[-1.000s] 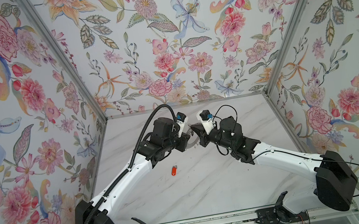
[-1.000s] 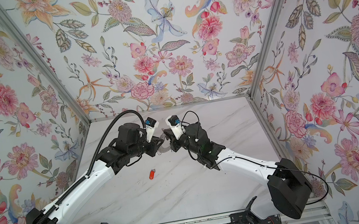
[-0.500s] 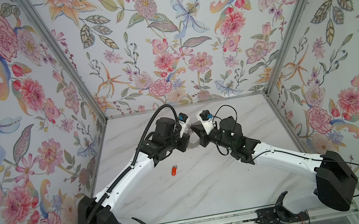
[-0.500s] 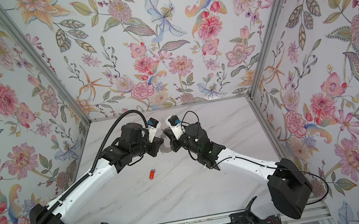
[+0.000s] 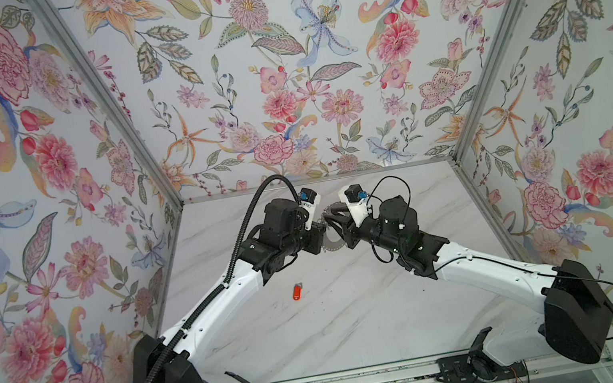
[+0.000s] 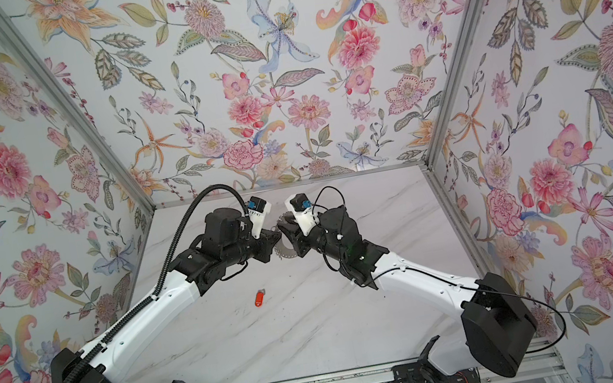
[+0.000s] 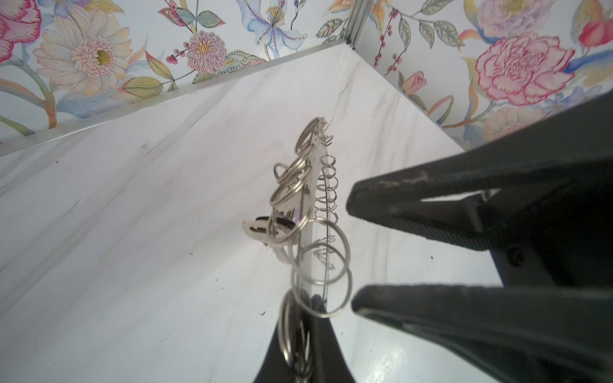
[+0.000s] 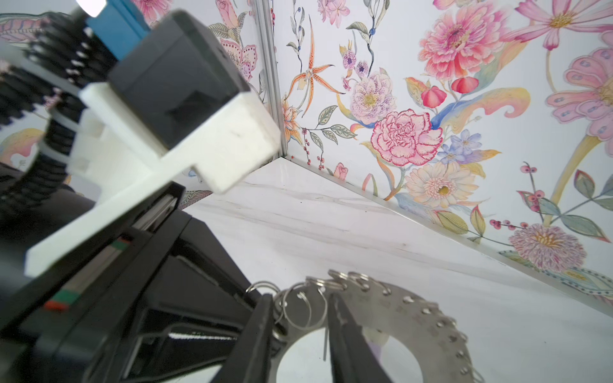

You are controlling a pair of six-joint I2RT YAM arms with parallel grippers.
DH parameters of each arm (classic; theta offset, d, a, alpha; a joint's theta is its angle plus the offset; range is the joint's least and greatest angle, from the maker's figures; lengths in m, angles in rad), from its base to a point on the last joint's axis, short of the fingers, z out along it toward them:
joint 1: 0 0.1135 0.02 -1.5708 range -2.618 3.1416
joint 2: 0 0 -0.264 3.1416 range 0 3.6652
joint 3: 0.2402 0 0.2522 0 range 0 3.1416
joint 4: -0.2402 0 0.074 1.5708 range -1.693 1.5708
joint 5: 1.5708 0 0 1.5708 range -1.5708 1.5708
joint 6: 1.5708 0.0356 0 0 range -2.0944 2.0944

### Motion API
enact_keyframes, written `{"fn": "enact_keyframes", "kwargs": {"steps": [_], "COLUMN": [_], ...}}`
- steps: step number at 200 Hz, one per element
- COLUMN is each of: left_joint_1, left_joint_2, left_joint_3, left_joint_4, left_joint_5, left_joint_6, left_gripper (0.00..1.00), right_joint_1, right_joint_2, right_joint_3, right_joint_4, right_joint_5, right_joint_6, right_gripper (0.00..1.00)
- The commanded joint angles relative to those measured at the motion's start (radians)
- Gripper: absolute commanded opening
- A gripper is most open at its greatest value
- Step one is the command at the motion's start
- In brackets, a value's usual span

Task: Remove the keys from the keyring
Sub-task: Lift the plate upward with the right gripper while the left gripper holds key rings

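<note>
While my left fingers (image 7: 331, 361) are clamped on the rim of the keyring (image 8: 398, 318), holding it above the desk (image 5: 359, 318) toward the back edge, my right fingers (image 7: 431, 225) stand apart just beside its split rings (image 7: 320, 265). The orange-red fob (image 5: 297, 292) lies loose near mid-desk. I judge it best to keep the ring steady and close only on the split ring carrying the silver key (image 7: 262, 232).

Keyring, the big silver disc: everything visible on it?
Large flat silver metal keyring, washer-shaped, rim punched with holes carrying wire loops and split rings. A small silver key hangs from one ring. The left gripper is shut on its rim, apparently holding it off the white marble table; the right gripper is open, fingers either side of split rings.
</note>
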Motion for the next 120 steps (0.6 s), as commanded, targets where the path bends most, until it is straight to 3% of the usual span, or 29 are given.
{"fn": "enact_keyframes", "kwargs": {"steps": [1,45,92,120], "left_joint_1": [0.009,0.010,0.022,0.024], "left_joint_2": [-0.027,-0.034,-0.059,-0.066], "left_joint_3": [0.023,-0.038,-0.126,-0.151], "left_joint_4": [0.130,0.345,0.577,0.653], "left_joint_5": [0.030,0.050,0.048,0.063], "left_joint_6": [-0.134,-0.358,-0.588,-0.684], "left_gripper": [0.00,0.00,0.00,0.00], "right_joint_1": [-0.030,-0.132,-0.241,-0.285], "right_joint_2": [-0.068,-0.177,-0.278,-0.299], "right_joint_3": [-0.003,-0.079,-0.190,-0.290], "right_joint_4": [-0.021,-0.086,-0.081,0.080], "right_joint_5": [-0.025,-0.058,-0.121,-0.203], "right_joint_6": [0.026,0.186,0.553,0.782], "right_gripper": [0.36,0.51,0.63,0.68]}}
